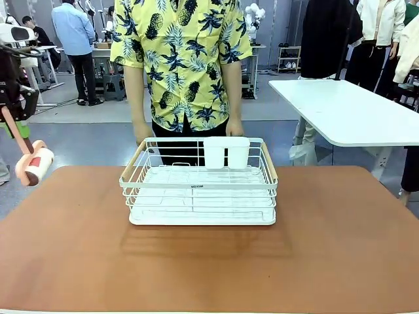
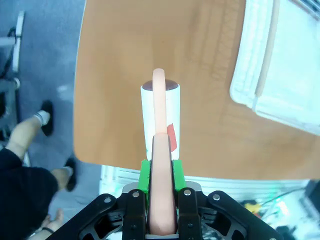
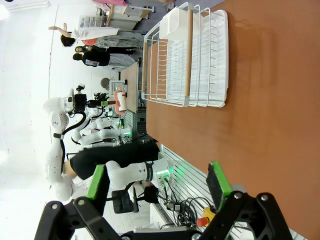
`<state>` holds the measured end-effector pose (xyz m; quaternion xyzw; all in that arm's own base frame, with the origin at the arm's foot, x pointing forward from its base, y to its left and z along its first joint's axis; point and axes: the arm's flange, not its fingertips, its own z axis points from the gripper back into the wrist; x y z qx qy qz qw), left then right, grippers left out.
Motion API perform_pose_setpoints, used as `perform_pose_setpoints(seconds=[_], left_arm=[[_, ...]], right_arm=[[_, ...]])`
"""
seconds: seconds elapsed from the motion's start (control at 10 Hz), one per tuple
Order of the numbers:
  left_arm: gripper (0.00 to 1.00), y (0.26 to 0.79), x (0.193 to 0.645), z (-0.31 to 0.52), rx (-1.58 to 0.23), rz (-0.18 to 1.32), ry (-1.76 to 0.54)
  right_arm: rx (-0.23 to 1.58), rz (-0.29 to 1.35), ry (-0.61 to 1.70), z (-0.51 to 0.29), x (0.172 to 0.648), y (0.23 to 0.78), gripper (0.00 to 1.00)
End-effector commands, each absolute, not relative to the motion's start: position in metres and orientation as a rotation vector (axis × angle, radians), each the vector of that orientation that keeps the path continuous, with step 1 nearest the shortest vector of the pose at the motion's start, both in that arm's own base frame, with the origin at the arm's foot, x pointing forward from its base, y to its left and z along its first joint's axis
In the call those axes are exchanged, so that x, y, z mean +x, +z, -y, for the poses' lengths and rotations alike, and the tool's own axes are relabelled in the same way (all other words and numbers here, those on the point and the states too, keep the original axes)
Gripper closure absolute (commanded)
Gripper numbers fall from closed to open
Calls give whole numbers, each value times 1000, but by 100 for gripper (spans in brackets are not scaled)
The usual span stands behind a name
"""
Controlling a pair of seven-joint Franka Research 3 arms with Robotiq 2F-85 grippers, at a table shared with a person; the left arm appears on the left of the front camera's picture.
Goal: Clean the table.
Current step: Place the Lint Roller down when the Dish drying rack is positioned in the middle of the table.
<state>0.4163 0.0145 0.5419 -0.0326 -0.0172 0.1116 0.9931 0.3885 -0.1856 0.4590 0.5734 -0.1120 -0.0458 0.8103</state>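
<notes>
Reddish-brown, the table [image 1: 340,248] fills our view, its long axis running left to right. Off its near left corner our left gripper [image 2: 161,165] clamps the pink handle of a lint roller [image 1: 34,163], roller end down. Our right gripper [image 3: 157,185] hangs open. Farther off, a white dish rack [image 1: 200,190] sits centred; behind it stands a person [image 1: 180,65].

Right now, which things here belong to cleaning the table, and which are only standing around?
For the job:
- the table
- the lint roller, held by its handle in the shut left gripper

Not part of it:
- the white dish rack on the table
- the white-topped table behind
</notes>
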Motion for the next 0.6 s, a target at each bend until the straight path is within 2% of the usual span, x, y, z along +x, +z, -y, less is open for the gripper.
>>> perform_pose_setpoints(seconds=[0.0,0.2,0.5], left_arm=[[79,558,431,-4,-192,30,568],[79,564,443,-1,-243,35,868],[79,555,468,7,-290,203,1268]], right_arm=[[1232,241,-100,185,388,463,0],[1232,241,-100,185,388,463,0],[1232,241,-100,185,388,463,0]])
